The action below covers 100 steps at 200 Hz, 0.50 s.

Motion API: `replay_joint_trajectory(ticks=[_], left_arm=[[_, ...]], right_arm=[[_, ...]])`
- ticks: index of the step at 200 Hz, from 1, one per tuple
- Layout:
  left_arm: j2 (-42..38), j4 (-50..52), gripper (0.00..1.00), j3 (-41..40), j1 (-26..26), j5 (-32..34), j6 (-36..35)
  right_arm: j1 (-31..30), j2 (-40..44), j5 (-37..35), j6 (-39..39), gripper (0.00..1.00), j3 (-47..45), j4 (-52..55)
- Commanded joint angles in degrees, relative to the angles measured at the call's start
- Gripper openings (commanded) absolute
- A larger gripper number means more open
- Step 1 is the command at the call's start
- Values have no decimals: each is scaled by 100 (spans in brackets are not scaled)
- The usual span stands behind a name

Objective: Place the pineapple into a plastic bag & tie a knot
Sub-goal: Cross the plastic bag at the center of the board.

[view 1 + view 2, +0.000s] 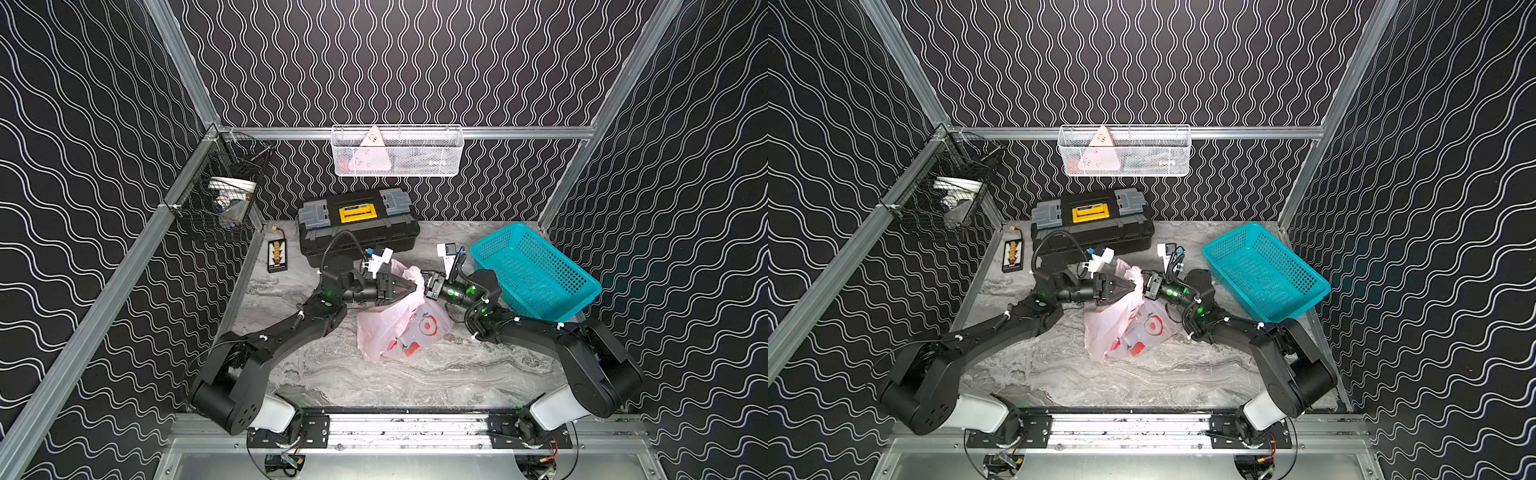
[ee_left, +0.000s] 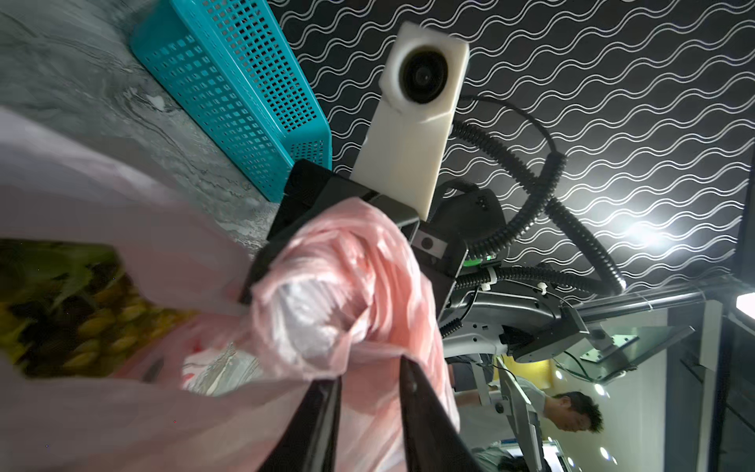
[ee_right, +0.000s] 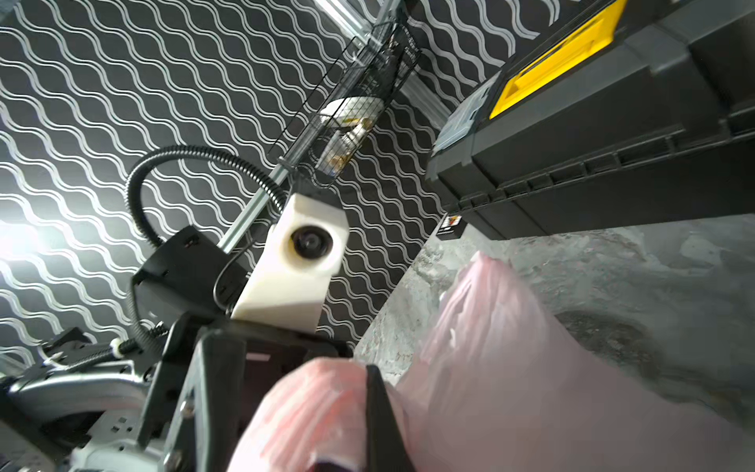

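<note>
The plastic bag (image 1: 399, 332) lies on the worktop (image 1: 415, 382) midway between your two arms. The pineapple (image 2: 69, 310) shows yellow-green through the film, so loading looks done. The bunched handles (image 2: 339, 278) stand raised above the fruit, likely to give you slack for tying; I cannot tell whether the tie has closed. Your right gripper (image 1: 426, 286) has its jaws closed on that bunch, anchoring it. Your left gripper (image 2: 369, 370) meets it tip to tip, jaws a little apart with pink film in the gap, not clamped. The teal basket (image 1: 536, 270) sits beyond the right arm, out of play.
</note>
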<state>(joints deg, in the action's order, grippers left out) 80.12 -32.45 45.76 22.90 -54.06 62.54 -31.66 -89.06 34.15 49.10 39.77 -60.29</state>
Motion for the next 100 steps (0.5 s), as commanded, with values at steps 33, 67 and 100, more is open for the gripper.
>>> replay_joint_trajectory(ticks=[33,67,100], left_arm=[[-615,1686,37,136,-360,444,-1198],[-556,1192,33,174,-278,191,-868],[-390,2352,20,574,356,536,-1769]], right_arm=[[-7,-103,260,402,0,66,-849],[-11,107,-128,110,0,109,-429],[-16,317,-237,-69,0,88,-264]])
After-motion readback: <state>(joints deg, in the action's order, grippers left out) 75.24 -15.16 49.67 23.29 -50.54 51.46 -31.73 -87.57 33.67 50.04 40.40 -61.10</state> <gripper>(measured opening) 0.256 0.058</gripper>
